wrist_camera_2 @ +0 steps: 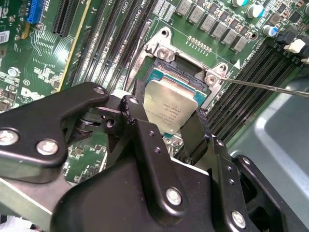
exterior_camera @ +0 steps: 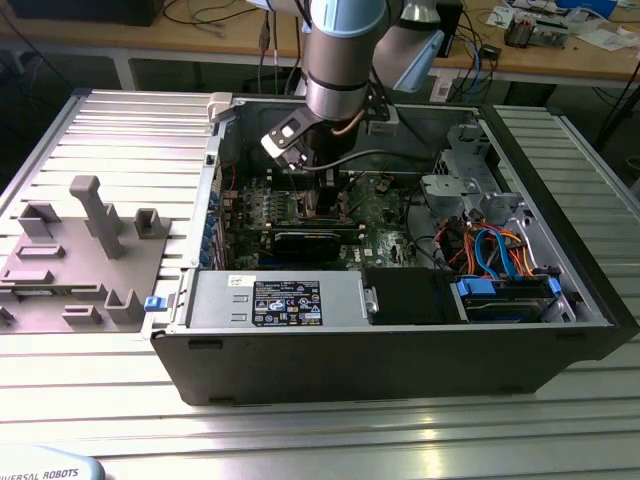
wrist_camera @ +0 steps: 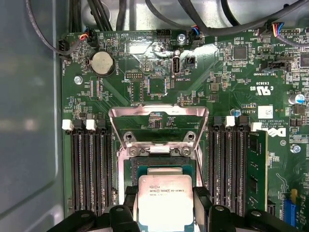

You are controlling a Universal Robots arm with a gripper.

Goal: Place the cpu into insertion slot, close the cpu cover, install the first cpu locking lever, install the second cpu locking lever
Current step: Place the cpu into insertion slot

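The cpu point(wrist_camera_2: 171, 106) point(wrist_camera: 165, 199), a flat square chip with a silvery top, sits between my gripper's black fingers point(wrist_camera_2: 140, 118). My gripper point(wrist_camera_2: 166, 123) point(wrist_camera: 165, 209) point(exterior_camera: 322, 200) is shut on it, just over the insertion slot point(wrist_camera_2: 166, 72) point(wrist_camera: 145, 166), whose dark frame shows past the chip's far edge. The chip looks slightly tilted and not seated. The cpu cover point(wrist_camera: 116, 126), a grey metal frame with a cut-out middle, stands raised behind the slot. A thin wire locking lever point(wrist_camera_2: 270, 87) sticks out to one side of the socket, unlatched.
Long black memory slots point(wrist_camera: 89, 169) flank the socket, with one fitted memory stick point(wrist_camera: 256, 169). The open case holds a graphics card point(exterior_camera: 310, 240), a power supply point(exterior_camera: 275, 300) and a drive cage point(exterior_camera: 455, 180). A grey fixture point(exterior_camera: 80, 250) lies at the exterior view's left.
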